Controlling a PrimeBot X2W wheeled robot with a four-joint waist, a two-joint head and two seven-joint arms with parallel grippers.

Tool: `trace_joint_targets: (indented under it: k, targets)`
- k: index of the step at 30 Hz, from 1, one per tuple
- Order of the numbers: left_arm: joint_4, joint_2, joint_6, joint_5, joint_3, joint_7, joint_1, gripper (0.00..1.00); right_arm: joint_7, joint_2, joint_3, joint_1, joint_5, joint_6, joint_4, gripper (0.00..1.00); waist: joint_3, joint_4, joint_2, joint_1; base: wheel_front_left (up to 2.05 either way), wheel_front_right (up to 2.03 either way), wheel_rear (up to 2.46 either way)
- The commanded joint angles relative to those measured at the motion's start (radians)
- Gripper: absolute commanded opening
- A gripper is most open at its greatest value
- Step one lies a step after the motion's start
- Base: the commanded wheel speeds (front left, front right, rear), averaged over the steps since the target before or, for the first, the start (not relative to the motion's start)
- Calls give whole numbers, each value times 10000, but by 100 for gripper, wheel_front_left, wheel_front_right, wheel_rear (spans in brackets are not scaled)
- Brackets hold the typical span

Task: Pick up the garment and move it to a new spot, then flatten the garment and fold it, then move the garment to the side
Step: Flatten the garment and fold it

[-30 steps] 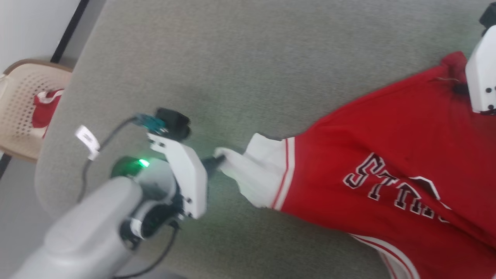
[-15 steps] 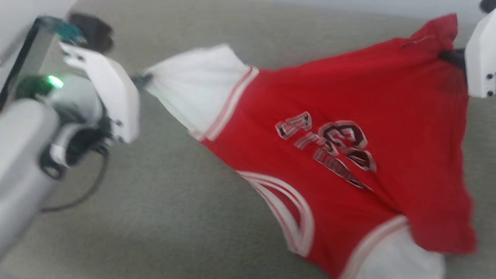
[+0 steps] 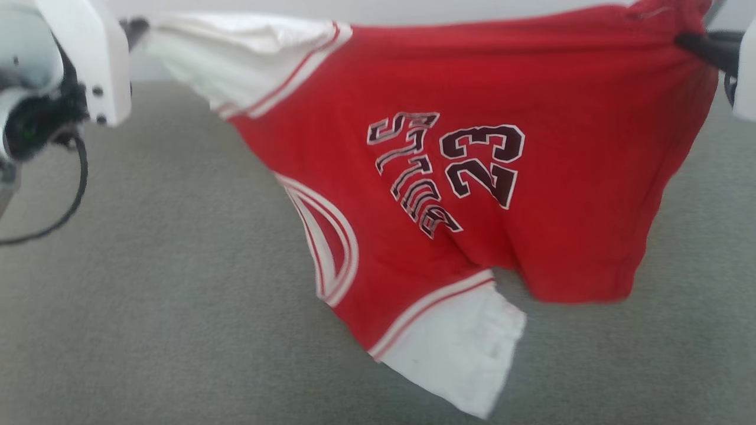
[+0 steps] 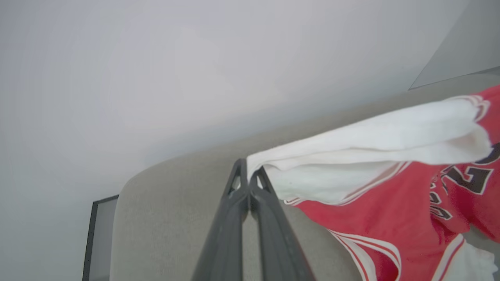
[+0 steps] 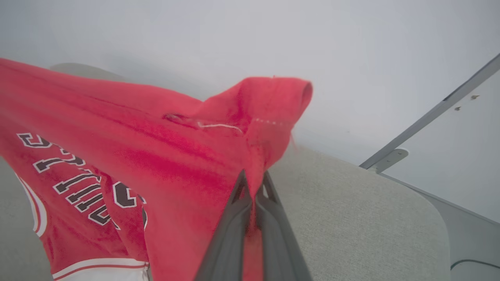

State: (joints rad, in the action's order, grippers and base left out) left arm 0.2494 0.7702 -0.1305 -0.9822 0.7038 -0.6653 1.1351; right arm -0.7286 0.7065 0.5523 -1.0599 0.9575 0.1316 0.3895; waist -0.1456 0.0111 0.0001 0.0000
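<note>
The garment (image 3: 472, 165), a red jersey with white sleeves and black "BULLS 23" lettering, hangs stretched in the air above the grey table (image 3: 147, 307). At the upper left my left gripper (image 3: 137, 26) is shut on the tip of one white sleeve (image 4: 351, 156), the cloth pinched between the fingertips of the left gripper (image 4: 249, 175) in the left wrist view. My right gripper (image 3: 688, 41) is shut on the red hem corner at the upper right; in the right wrist view the cloth (image 5: 156, 156) drapes over the right gripper (image 5: 253, 183). The other white sleeve (image 3: 466, 354) dangles lowest.
The grey felt-like tabletop spreads under the hanging shirt, with its rounded corner (image 5: 422, 210) near the right arm. A pale wall (image 4: 195, 78) stands behind the table. A black cable (image 3: 65, 206) loops from my left wrist.
Both arms have lifted the jersey off the table and pulled it taut between them. The head camera has tilted and swung, shifting the whole picture; the laundry basket at the left has left the picture.
</note>
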Motion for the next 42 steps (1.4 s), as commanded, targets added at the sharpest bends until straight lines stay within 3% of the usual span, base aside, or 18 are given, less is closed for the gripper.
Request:
trace_joint_targets:
  k: [1, 5, 11, 18, 23, 25, 31, 38, 42]
  targets:
    - [99, -33, 44, 109, -34, 67, 155, 0, 84, -19, -56, -24, -61, -18, 41, 0, 149, -184, -1, 0, 0, 0, 0]
    - [904, -487, 418, 406, -56, 601, 885, 0, 573, -430, -570, -270, -586, -18, 428, 0, -30, -307, -1, 0, 0, 0, 0]
    - [2523, -1427, 867, 1239, -169, 2358, 2537, 0, 2036, -1255, -1386, -1184, -1828, -19, 1648, 0, -821, -414, -1, 0, 0, 0, 0]
    - [4625, -2274, 1244, 2782, -194, 5478, 5177, 0, 4516, -2106, -1797, -2775, -3480, -19, 2976, 0, -2045, -530, -1, 0, 0, 0, 0]
    - [5582, -2613, 1295, 3642, -253, 8184, 6514, 0, 6590, -2372, -1509, -3565, -4592, -19, 3540, 0, -2598, -495, -1, 0, 0, 0, 0]
    - [5958, -2823, 1443, 3681, -275, 8783, 6677, 0, 7102, -2478, -1276, -3642, -4761, -19, 3781, 0, -2708, -438, -1, 0, 0, 0, 0]
    - [7211, -3244, 2312, 3725, 484, 8748, 5516, 0, 6548, -2464, 76, -2595, -3653, -19, 4382, 0, -2632, -88, -1, 0, 0, 0, 0]
    - [7356, -3488, 2589, 2675, 1080, 7289, 3440, 0, 6212, -1931, 1153, -1153, -2310, -18, 4006, 0, -2267, 257, -1, 0, 0, 0, 0]
    - [6361, -3138, 2602, 1720, 1571, 6009, 2067, 0, 5990, -1539, 1613, -386, -1609, -18, 3615, 0, -1981, 373, -1, 0, 0, 0, 0]
